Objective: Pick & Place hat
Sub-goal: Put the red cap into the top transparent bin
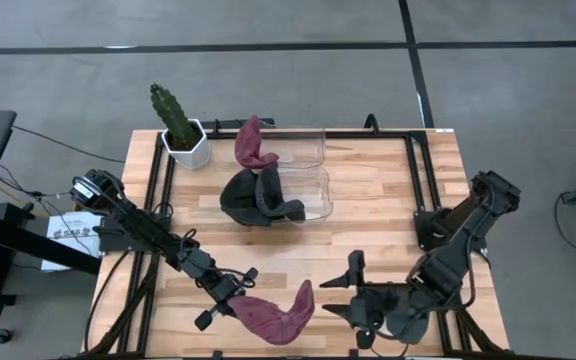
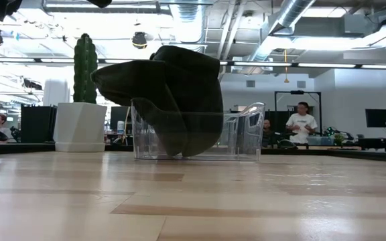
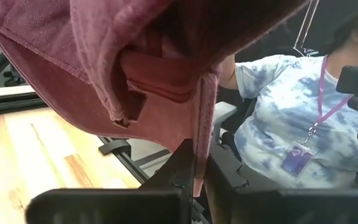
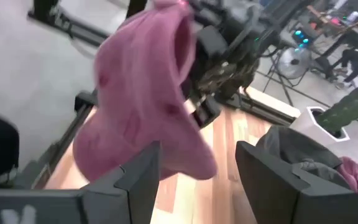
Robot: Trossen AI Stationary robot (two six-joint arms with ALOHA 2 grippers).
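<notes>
The left gripper (image 1: 230,292) is at the near edge of the wooden table (image 1: 378,190), and its fingers are pressed together on the fabric edge of a maroon hat (image 1: 276,314). In the left wrist view, a strip of this hat (image 3: 199,134) is pinched between the two dark fingers (image 3: 182,180), and the rest hangs over them. The hat is lifted near the front edge of the table, between the two arms.

The right gripper (image 1: 342,297) is just beside the hat, on its right side, and its fingers stand apart with nothing between them. In the right wrist view the hat (image 4: 143,106) hangs in front of the open fingers (image 4: 143,175).

Farther back, a dark hat (image 1: 258,197) hangs over the wall of a clear plastic bin (image 1: 316,195). Another maroon hat (image 1: 252,146) lies over the edge of a second clear bin (image 1: 303,146) behind it. A potted cactus (image 1: 180,128) stands at the back left corner.

A person in a tie-dye shirt (image 3: 288,118) sits beyond the table.
</notes>
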